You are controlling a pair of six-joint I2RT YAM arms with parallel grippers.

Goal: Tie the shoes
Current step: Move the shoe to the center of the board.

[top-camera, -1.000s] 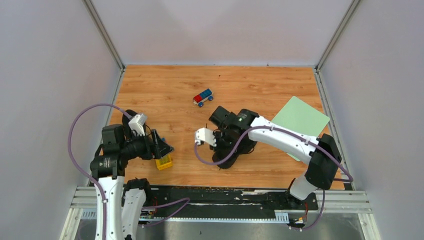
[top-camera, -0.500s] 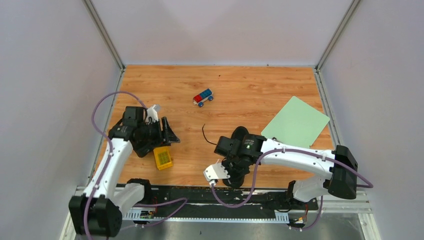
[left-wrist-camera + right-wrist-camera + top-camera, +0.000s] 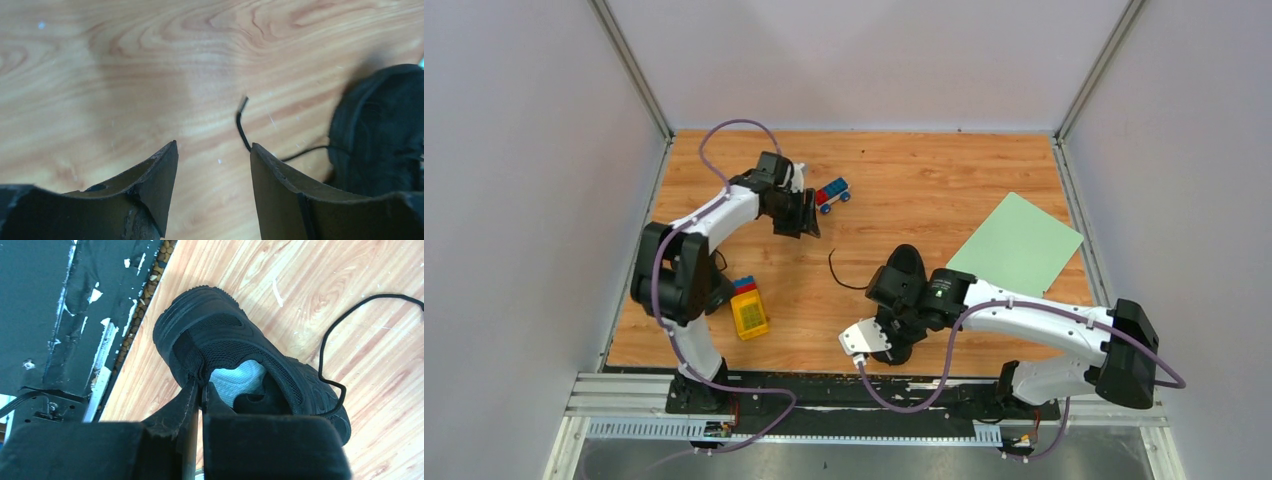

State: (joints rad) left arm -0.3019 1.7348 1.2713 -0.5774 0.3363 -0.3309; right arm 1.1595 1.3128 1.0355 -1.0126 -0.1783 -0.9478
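The wooden worktop [image 3: 924,170] carries only one shoe that I can make out. A second shoe does not show clearly from above, and it may be hidden behind the left arm by the left edge.

A pale green sheet [image 3: 1024,240] lies against the right edge.

The shoe [image 3: 220,340] lies close to the near edge, a little right of the middle. Its opening faces up and the pale insole [image 3: 237,380] shows.

The right gripper [image 3: 199,385] has its fingers pressed together on the fabric rim of the shoe's collar, as far as its own camera shows.

The left gripper [image 3: 214,149] hangs over bare wood towards the far edge, left of the middle. Its fingers are apart with nothing between them, and it points at the wood by the lace's free tip.

A yellow block [image 3: 749,314] sits towards the near left corner, with a small red and blue brick [image 3: 744,285] touching its far side. A little toy car [image 3: 831,194] stands just beside the left gripper.

The lace [image 3: 241,127] trails loose from the shoe across the wood, and its stiff tip lies free.

By my reading the task has barely begun. No knot or bow is visible, and only one end of the lace can be seen. The shoe is merely steadied. Picking up the lace ends, crossing and looping them, and all of the other shoe appear to be left to do.
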